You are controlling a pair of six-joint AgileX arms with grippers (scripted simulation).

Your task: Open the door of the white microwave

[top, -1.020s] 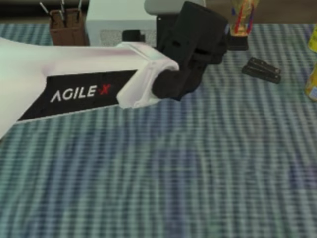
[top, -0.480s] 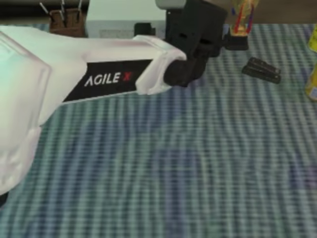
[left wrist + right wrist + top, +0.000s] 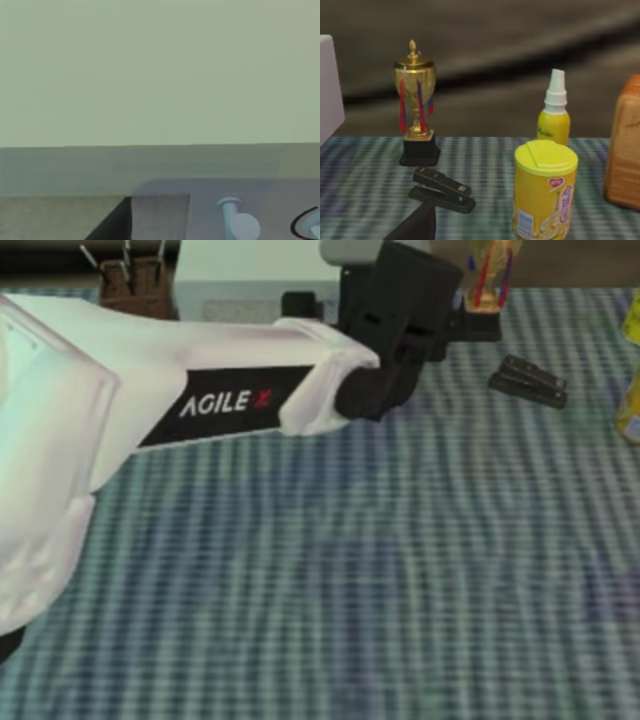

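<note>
The white microwave stands at the table's back edge, left of centre. Its door shows as a grey speckled strip along the front. My left arm reaches across the table from the left, and my left gripper hangs over the microwave's right front corner, above the knob side. In the left wrist view the microwave's flat top fills most of the picture; below it lie the door's mesh window and a round knob. My right gripper is outside the top view, low over the table's right side.
A brown utensil holder stands left of the microwave. A gold trophy on a black base stands just right of my left gripper. A black stapler lies farther right. A yellow canister, a yellow bottle and a bread loaf stand at the right.
My left arm swung toward the back of the table, carrying its gripper over the microwave's front. Over the last half second it shifted only slightly. The table objects stayed put.
</note>
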